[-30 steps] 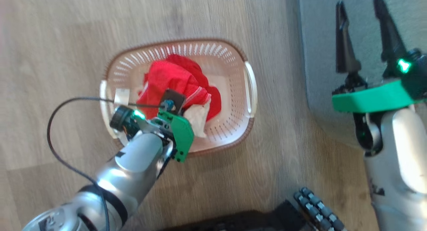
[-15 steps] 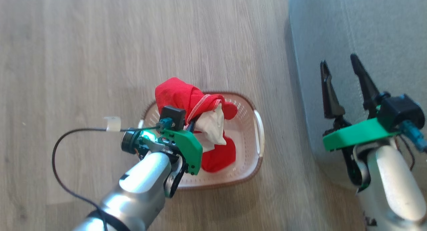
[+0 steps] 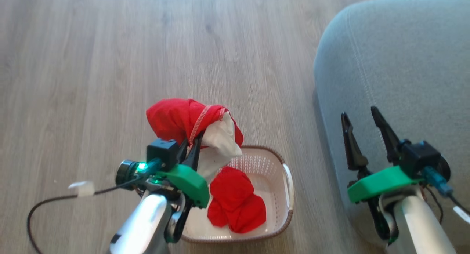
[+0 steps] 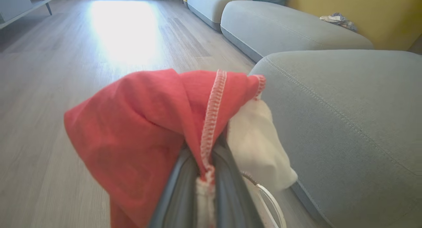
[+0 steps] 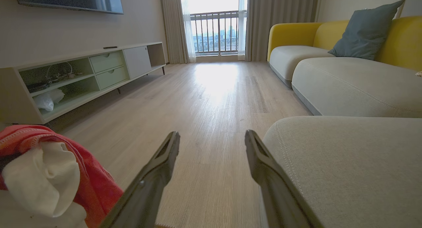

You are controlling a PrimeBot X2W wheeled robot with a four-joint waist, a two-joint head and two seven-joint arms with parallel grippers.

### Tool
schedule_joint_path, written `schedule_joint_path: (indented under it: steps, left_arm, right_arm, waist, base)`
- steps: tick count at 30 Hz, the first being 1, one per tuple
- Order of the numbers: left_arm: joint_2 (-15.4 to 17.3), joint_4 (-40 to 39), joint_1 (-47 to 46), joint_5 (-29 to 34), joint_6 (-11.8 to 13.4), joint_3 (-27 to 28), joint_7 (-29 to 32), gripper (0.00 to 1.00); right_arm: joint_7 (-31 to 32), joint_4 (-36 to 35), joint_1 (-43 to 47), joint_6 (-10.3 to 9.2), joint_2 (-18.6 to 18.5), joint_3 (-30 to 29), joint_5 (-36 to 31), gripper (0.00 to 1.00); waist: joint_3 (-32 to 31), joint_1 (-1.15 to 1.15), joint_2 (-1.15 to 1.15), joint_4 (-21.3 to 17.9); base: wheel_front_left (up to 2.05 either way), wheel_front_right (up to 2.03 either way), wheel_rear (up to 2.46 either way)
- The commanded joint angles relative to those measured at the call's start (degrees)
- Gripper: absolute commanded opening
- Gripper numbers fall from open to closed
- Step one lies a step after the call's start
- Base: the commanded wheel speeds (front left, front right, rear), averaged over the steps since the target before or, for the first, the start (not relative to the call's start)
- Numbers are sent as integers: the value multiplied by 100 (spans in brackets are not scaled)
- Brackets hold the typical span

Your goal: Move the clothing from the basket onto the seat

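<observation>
While your left hand (image 3: 193,145) is clamped on the red-and-white garment (image 3: 176,116), that piece sits bunched over and ahead of its fingertips, lifted above the basket (image 3: 288,180). From the left wrist you can see both fingers pressed together on the pale stitched hem (image 4: 211,122), with red cloth spilling to the left of the hand and the white part drooping to its right, on the side nearer the seat (image 3: 404,63). Whether that white part touches the basket you cannot tell. Below the left hand and just to its right, the red garment (image 3: 237,204) lies crumpled on the basket's floor, and the basket stands on the wooden floor (image 3: 110,63) beside the seat. Your right hand (image 3: 358,112) is released, its two fingers spread wide with nothing between them, and it hovers over the near edge of the seat. From the right wrist, the seat's rounded corner lies under and beyond the right finger, bare floor stretches ahead between the fingers, and the held garment shows well off to the left of that hand.
</observation>
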Motion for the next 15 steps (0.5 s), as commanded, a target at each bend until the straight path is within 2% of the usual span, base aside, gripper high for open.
schedule_joint_path:
  steps: [1,10,15]
  left_arm:
    - [78,-355,-57,137,-66,336,-79,0]
    - [-128,-2168,613,786,-495,1650,-79,0]
    - [-167,-3046,827,805,-674,2043,-80,0]
  right_arm:
    - [-36,-169,-27,0,37,141,-59,100]
    - [-36,-262,295,0,31,354,-15,100]
    - [-36,-300,441,0,-69,487,151,100]
  waist:
    - [-213,1,-1,20]
    - [-453,1,-1,6]
    - [-515,1,-1,-18]
  base:
    - [0,0,0]
    - [0,0,0]
    - [0,0,0]
